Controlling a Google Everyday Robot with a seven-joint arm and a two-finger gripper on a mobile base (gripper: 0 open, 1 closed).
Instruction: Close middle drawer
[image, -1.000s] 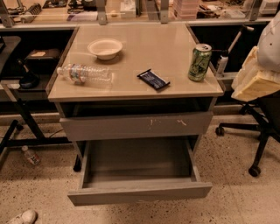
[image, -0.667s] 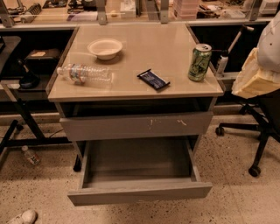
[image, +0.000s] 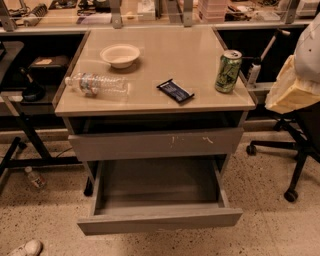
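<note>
The gripper (image: 289, 92) is at the right edge of the view, to the right of the green can (image: 228, 71) and off the desk (image: 165, 55). It is held well above the level of the desk top, clear of every drawer. The white arm (image: 309, 47) enters from the upper right, above and right of the can, and slopes down and left to the gripper. Whether the jaws are spread or pressed together cannot be told.

The middle drawer (image: 160, 220) is below and left of the can, pulled well out toward the camera, with its grey interior exposed. The scratched drawer front (image: 155, 144) sits below the can, between it and the open drawer.

To the left of the can lie a dark wrapper (image: 175, 91), a clear bottle (image: 97, 85) on its side, and a white bowl (image: 120, 54).
</note>
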